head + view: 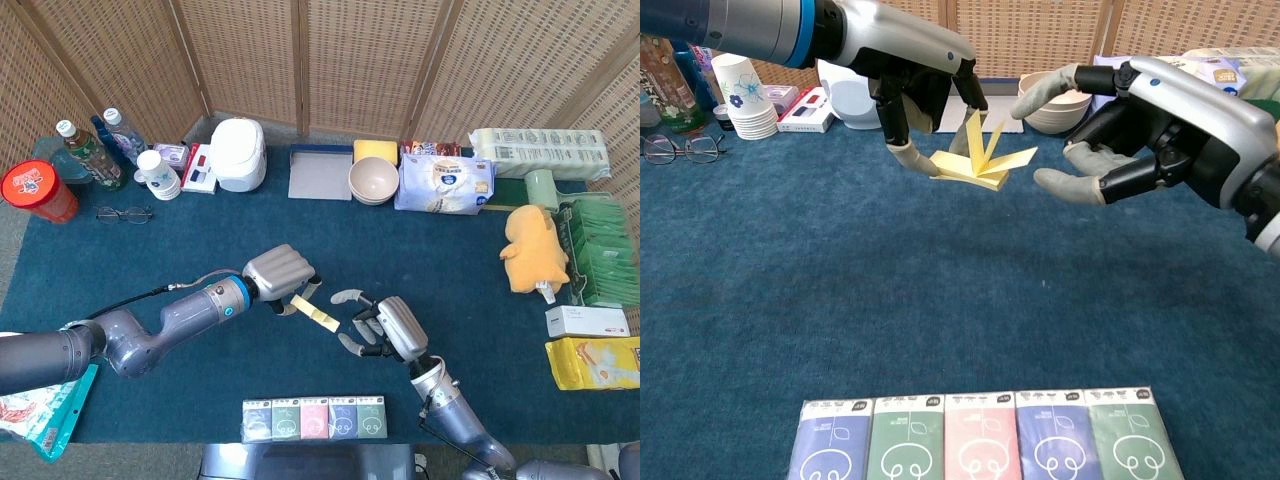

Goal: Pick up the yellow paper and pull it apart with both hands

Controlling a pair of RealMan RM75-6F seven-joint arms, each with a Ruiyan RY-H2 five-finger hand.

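1. Head view: the left hand (pixel 277 277) holds the yellow paper (pixel 312 311) above the blue table cloth (pixel 480 260), near the middle of the table. Its fingers are curled over the paper's far-left end, and the rest of the strip sticks out toward the near right.
2. Head view: the right hand (pixel 383 325) sits just right of the paper's free end, fingers spread and holding nothing. It does not touch the paper.
3. Chest view: the left hand (pixel 915 75) pinches the yellow paper (pixel 978 160) from above, well off the cloth. The sheets fan upward and to the right.
4. Chest view: the right hand (pixel 1130 125) faces the fan with thumb and fingers (pixel 1065 183) apart, near the paper's right edge but clear of it.
5. Step in hand, as I judge it: the pickup is done and the second grasp is being set up. The pull has not begun.
6. The next move calls for the right hand to close on the free right end of the paper, then for both hands to draw apart sideways.
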